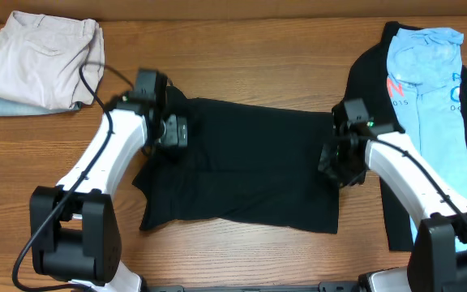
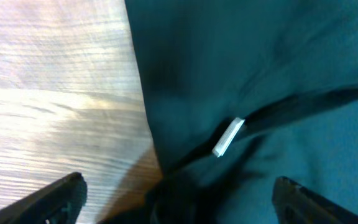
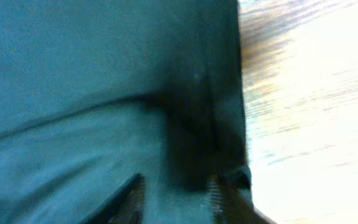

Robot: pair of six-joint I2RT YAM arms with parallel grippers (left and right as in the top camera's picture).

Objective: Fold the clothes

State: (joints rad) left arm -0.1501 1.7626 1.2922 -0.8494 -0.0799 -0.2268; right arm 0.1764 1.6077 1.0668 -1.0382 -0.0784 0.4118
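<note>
left gripper [image 2: 179, 200] over creased black t-shirt [image 1: 250, 162]

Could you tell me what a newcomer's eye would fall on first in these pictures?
The black T-shirt spread flat across the middle of the wooden table stands out first, with the left claw wide open at its collar end and the right claw over the opposite edge. Next come the light blue tee lying on a black shirt at the right, and the beige folded garment in the far left corner.
</note>
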